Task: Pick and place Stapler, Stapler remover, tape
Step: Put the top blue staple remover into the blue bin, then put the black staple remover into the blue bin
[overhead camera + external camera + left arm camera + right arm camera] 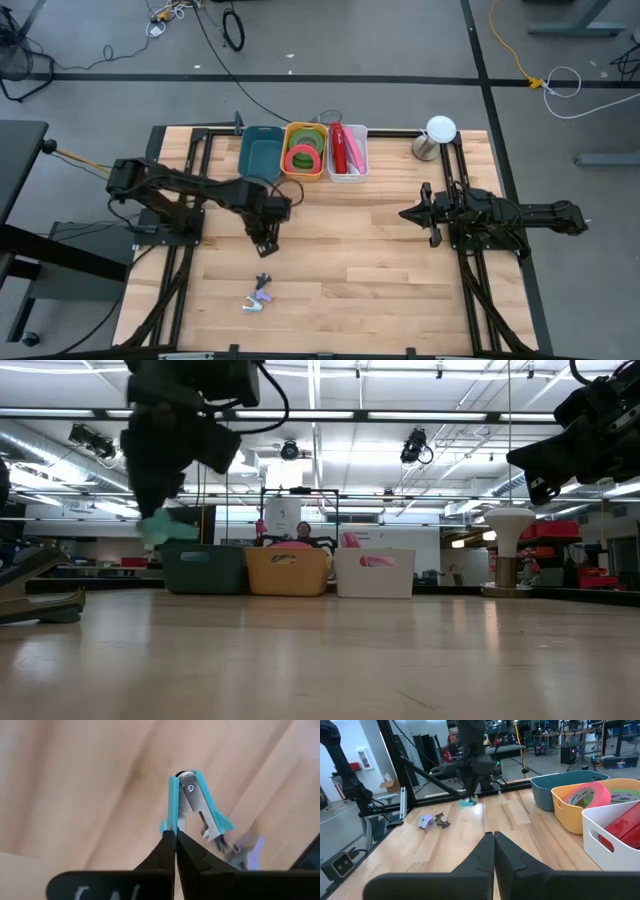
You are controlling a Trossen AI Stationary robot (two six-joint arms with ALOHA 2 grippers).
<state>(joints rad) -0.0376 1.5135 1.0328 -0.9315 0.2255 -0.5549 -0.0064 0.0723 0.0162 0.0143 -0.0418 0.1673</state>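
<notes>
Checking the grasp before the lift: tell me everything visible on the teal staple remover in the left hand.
The teal staple remover is a small claw type: teal plastic shells over silver metal jaws joined at a riveted pivot. The left hand is shut on the edge of one teal shell, so it hangs tilted, claws spread, above the wooden table. In the low view it shows raised off the tabletop, in front of the teal bin. Nothing else touches it.

Grey floor [400, 40], strip-lit ceiling [400, 400]
</notes>
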